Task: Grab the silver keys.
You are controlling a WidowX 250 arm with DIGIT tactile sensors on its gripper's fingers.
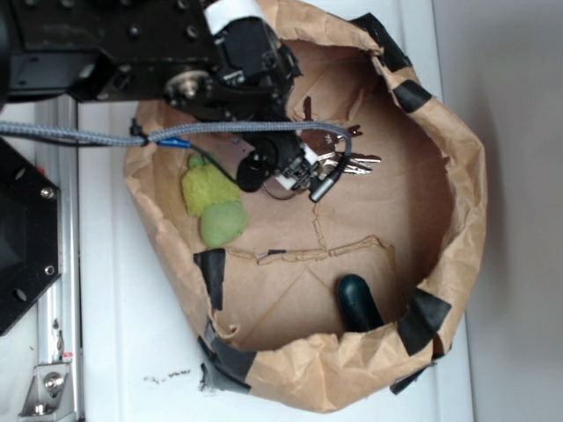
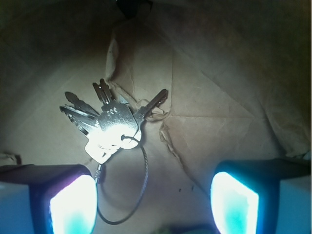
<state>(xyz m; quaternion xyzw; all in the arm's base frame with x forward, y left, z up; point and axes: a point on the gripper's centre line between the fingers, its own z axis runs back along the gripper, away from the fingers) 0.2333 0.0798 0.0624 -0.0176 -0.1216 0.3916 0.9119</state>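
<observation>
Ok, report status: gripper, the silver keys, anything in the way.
Gripper open, empty, low inside the brown paper bag. Bunch of shiny silver keys on thin wire ring lying flat just ahead of the fingertips, ungrasped. Nothing between. Fuzzy yellow-green plush toy off to the side.

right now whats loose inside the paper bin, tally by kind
keys (one bunch on a wire ring): 1
green plush toy: 1
dark green object: 1
total: 3

hand (image 1: 310, 180) over silver keys (image 1: 350, 161), inside paper bag (image 1: 457, 193)
</observation>
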